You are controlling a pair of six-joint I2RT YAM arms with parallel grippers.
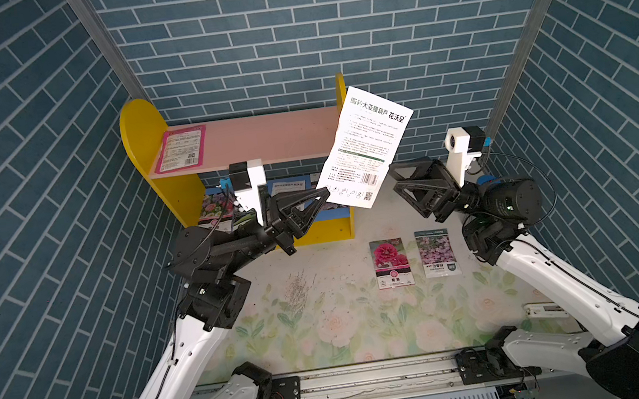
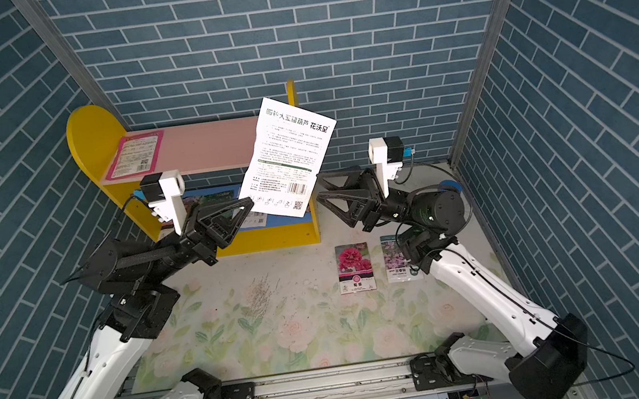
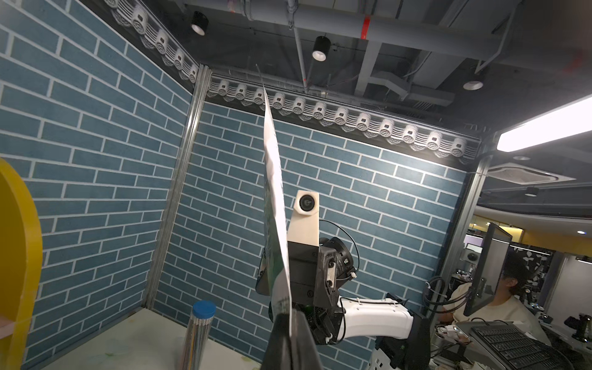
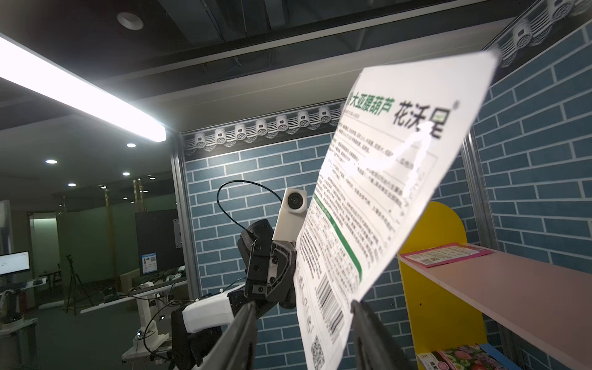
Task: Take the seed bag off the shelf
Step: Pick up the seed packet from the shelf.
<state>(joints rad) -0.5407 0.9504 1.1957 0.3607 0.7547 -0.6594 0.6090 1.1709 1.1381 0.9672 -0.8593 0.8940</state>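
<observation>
- Holding the white bag [image 1: 365,144] [image 2: 289,154] in the air, the left gripper [image 1: 325,193] [image 2: 249,207] is clamped tight on the bag's lower left corner.
- In the left wrist view the white bag [image 3: 274,192] shows edge-on, rising from between the closed fingers [image 3: 282,346].
- The white bag is clear of the shelf [image 1: 142,140] [image 2: 92,142]. It hangs tilted, printed side up, in front of the shelf's right end and above the table [image 1: 324,313].
- The right gripper [image 1: 391,176] [image 2: 318,186] sits just right of the bag's lower edge, its jaws partly apart and not closed on anything.
- In the right wrist view the white bag's [image 4: 384,192] barcode end lies between the two fingers [image 4: 243,336]. There is a gap on one side, and whether the other finger touches the bag cannot be told.
- A pink bag [image 1: 182,148] [image 2: 135,154] lies flat at the left end of the pink board [image 1: 267,136].
- More bags [image 1: 214,206] lie on the blue board below, partly hidden by the left arm.
- Two flower bags [image 1: 391,262] [image 1: 438,252] lie side by side on the table, right of centre and near the right arm.
- A silver tube with a blue cap [image 3: 200,333] stands on the table in the far right corner.
</observation>
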